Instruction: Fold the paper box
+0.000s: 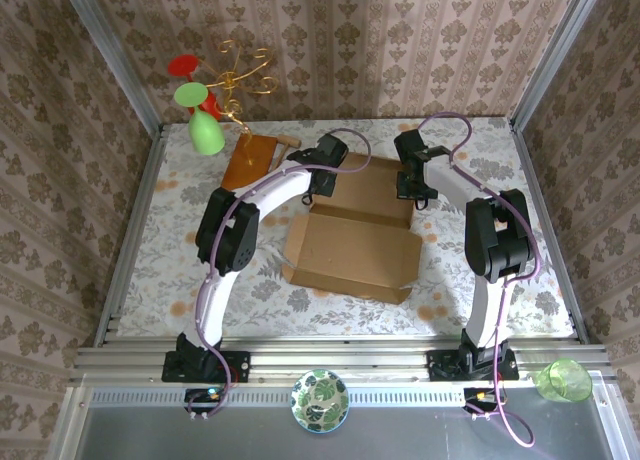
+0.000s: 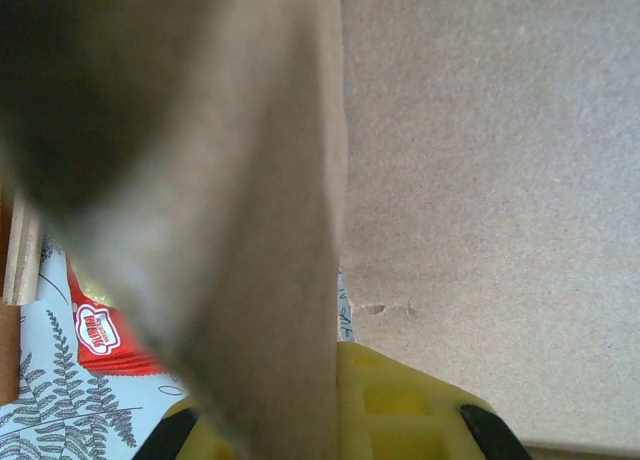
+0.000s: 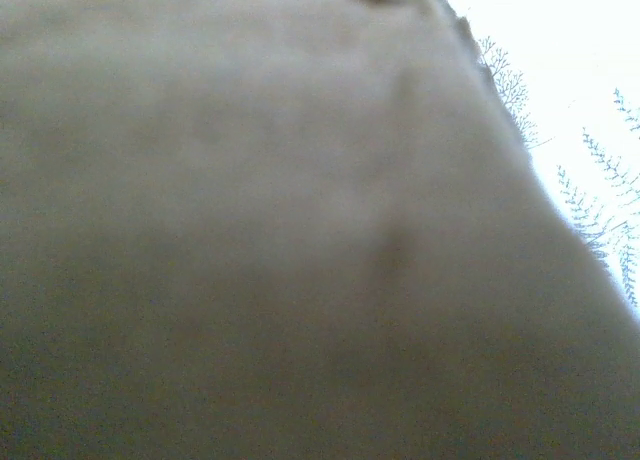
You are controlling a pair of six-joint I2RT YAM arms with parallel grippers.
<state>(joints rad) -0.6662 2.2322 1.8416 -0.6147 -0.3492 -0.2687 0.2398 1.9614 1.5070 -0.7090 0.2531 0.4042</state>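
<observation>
The paper box (image 1: pixel 350 242) lies opened out flat, brown and creased, in the middle of the table. My left gripper (image 1: pixel 322 176) is at its far left corner. In the left wrist view a raised cardboard flap (image 2: pixel 250 280) runs down between the yellow fingers (image 2: pixel 400 405), and the left gripper (image 2: pixel 320 390) is shut on it. My right gripper (image 1: pixel 412 185) is at the box's far right corner. In the right wrist view blurred cardboard (image 3: pixel 300 230) lies right across the lens and hides the fingers.
An orange-brown wooden board (image 1: pixel 250 160) lies at the back left beside a green glass (image 1: pixel 205 130) and a gold wire stand (image 1: pixel 240 80). A patterned bowl (image 1: pixel 319 400) and a green cup (image 1: pixel 565 380) sit on the front rail. A red packet (image 2: pixel 100 330) lies under the flap.
</observation>
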